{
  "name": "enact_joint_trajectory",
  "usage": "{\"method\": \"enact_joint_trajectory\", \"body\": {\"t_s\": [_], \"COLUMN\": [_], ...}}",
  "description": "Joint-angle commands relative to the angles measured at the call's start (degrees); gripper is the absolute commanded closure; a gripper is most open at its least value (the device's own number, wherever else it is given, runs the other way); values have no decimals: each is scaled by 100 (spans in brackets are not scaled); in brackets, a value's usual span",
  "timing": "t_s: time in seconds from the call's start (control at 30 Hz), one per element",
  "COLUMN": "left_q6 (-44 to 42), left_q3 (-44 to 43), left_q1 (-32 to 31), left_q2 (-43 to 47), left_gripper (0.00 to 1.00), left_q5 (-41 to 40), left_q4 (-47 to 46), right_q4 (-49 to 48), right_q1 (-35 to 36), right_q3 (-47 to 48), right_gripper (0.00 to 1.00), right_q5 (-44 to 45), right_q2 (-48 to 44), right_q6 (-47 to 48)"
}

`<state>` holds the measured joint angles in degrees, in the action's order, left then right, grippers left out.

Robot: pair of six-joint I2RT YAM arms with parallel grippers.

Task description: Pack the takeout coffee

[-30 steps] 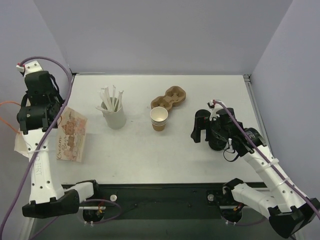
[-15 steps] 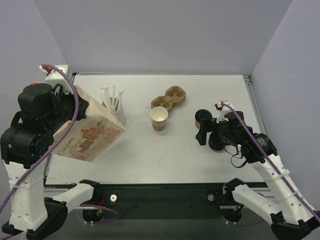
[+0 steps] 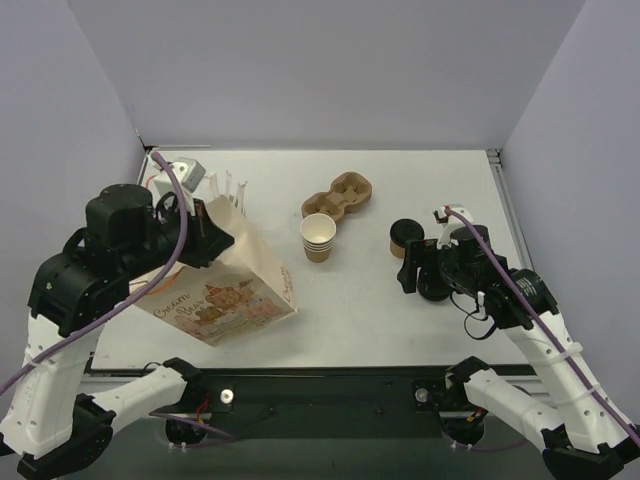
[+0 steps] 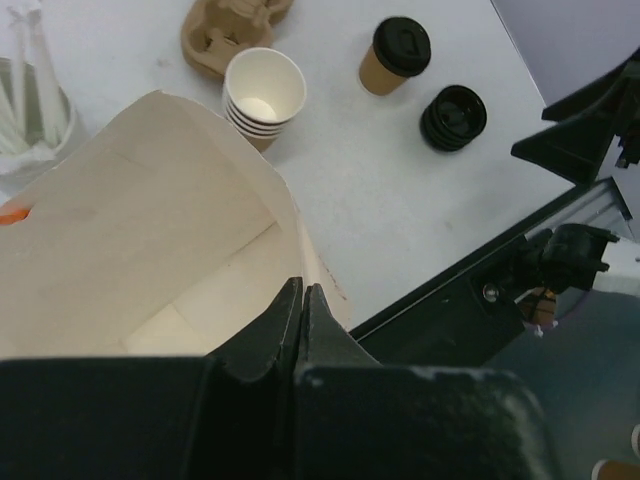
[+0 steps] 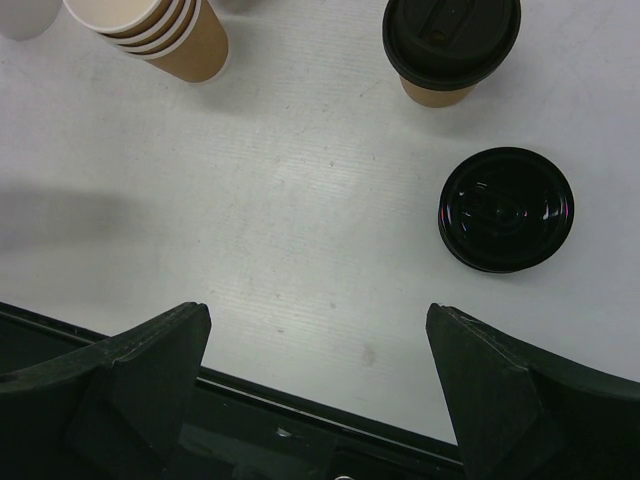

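The left claw is clenched on the rim of a printed paper bag, one side of the mouth pinched between its fingers. It holds the bag tilted above the near left of the table. Whether the bag's lower corner touches the surface cannot be told. The right claw is spread wide and holds nothing, hanging over the near right side.

The coffee cup stands upright with its black lid on, just beyond the right claw. A loose stack of lids lies close beside it on the nearer side.

The step in hand looks like carrying the bag toward the middle of the table. To take the lidded cup later, the right claw should pass over the loose lids without knocking them. It should then close on the tan wall below the lid, firmly enough to lift but not to crush the paper. The cup needs to stay upright on its way to the bag. The left claw would help by holding the mouth open and level.

The table is white and matte, with a black rail along its near edge. On it also stand a nested stack of cups, a cardboard carrier and a white mug of stirrers. Plain pale walls close in the far side and both flanks.
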<state>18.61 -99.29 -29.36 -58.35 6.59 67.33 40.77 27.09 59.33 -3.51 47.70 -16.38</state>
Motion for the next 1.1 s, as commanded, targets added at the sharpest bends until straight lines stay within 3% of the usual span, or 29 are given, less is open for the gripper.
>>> {"method": "enact_joint_trajectory", "body": {"t_s": [0.0, 0.17, 0.4, 0.73, 1.07], "left_q6": [222, 108, -252, -1402, -2388], "left_q3": [602, 1016, 1727, 2501, 2626], "left_q1": [-841, -2360, -3205, -3883, -3963], "left_q2": [-106, -396, -792, -1056, -1204], "left_gripper": [100, 100, 100, 100, 100], "left_q5": [-78, -1096, -1414, -1494, -1257], "left_q4": [-1010, -1819, -2698, -3796, -4264], "right_q4": [133, 141, 168, 168, 159], "right_q1": [7, 7, -20, -11, -20], "right_q3": [149, 70, -88, -282, -299], "right_gripper": [2, 2, 2, 2, 2], "right_q5": [263, 175, 210, 113, 175], "right_q2": [-103, -103, -323, -428, -385], "right_q6": [30, -14, -76, -190, -199]}}
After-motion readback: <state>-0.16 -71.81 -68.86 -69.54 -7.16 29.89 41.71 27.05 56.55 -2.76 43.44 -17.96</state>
